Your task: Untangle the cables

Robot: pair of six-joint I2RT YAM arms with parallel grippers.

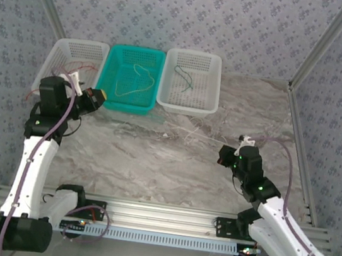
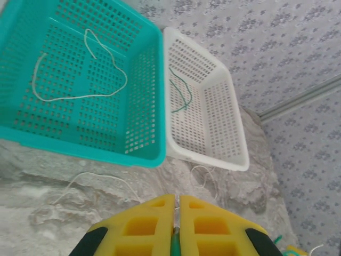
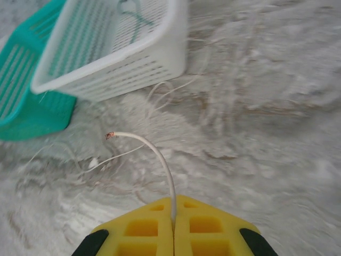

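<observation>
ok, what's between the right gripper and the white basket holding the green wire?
Right wrist view: the pale wire pinched in the right gripper arcs toward the white basket, and loose pale wire loops lie on the table near its wall.

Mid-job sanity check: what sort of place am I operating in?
Probably a robot lab test cell: patterned backdrop walls on aluminium posts, a marble-look table, and a teal basket between two white baskets.

Perforated plastic teal basket (image 1: 123, 104) and white basket (image 1: 187, 107), smooth marble-look table (image 1: 153, 164), matt yellow tool pads (image 2: 144, 224).
</observation>
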